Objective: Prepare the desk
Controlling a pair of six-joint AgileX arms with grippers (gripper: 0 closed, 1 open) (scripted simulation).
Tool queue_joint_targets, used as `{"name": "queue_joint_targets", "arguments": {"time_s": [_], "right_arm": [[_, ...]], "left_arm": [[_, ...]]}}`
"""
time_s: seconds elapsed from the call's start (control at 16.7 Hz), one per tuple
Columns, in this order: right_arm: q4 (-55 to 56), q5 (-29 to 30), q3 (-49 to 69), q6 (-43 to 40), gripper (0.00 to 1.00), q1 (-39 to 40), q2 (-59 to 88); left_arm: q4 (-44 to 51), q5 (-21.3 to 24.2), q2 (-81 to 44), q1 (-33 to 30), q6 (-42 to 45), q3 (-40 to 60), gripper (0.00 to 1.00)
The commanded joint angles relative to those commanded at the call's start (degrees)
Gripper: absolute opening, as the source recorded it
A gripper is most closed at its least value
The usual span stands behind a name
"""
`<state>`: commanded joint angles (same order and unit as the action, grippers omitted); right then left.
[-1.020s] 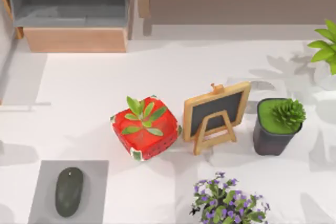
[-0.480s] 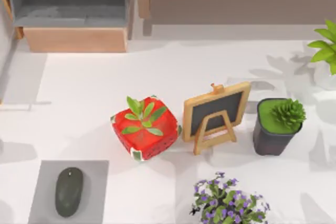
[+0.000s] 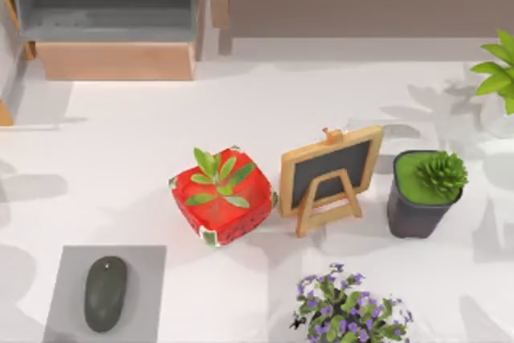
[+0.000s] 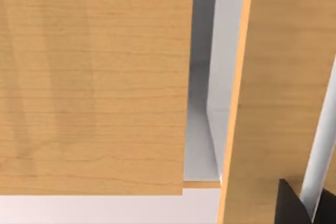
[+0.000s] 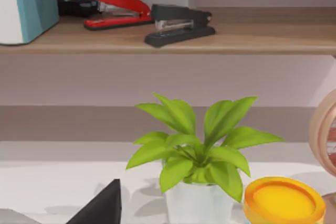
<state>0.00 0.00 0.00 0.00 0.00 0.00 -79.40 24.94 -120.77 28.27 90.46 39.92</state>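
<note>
The desk [image 3: 128, 158] is a broad white tabletop. A red strawberry-patterned pot [image 3: 222, 197] with a small plant stands at its middle. Beside it is a small wooden easel chalkboard [image 3: 329, 173], then a dark pot with a succulent [image 3: 424, 192]. A dark mouse [image 3: 106, 293] lies on a grey mat [image 3: 144, 267] at the front left. A dark part of my left gripper [image 4: 294, 205] appears close against light wooden panels [image 4: 94, 82]. A dark part of my right gripper [image 5: 102, 205] hangs low over the desk, facing a leafy green plant in a white pot [image 5: 197, 161].
A purple flowering plant [image 3: 349, 311] stands at the front edge. A wooden cabinet with a grey recess [image 3: 112, 18] sits at the back left. A shelf [image 5: 173, 40] holds a red stapler [image 5: 118, 6] and a black stapler [image 5: 178, 24]. An orange-lidded container [image 5: 283, 200] stands by the leafy plant.
Shadows along the left edge of the desk have shifted and spread. A bit of wood now shows at the left edge. The things on the desk have not moved.
</note>
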Motion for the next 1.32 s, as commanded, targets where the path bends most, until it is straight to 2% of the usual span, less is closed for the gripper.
{"name": "queue_joint_targets", "arguments": {"time_s": [0.3,0.72,1.08,1.32], "right_arm": [[0.00,0.00,0.00,0.00,1.00,0.00,0.00],[0.00,0.00,0.00,0.00,1.00,0.00,0.00],[0.00,0.00,0.00,0.00,1.00,0.00,0.00],[0.00,0.00,0.00,0.00,1.00,0.00,0.00]], "left_arm": [[0.56,-0.21,-0.45,-0.02,-0.08,0.70,0.00],[7.33,-4.18,-5.84,-4.17,-0.18,13.05,0.00],[8.17,-4.62,-6.27,-4.41,-0.33,13.98,0.00],[11.32,-5.84,-9.25,-5.86,-0.32,20.22,0.00]]}}
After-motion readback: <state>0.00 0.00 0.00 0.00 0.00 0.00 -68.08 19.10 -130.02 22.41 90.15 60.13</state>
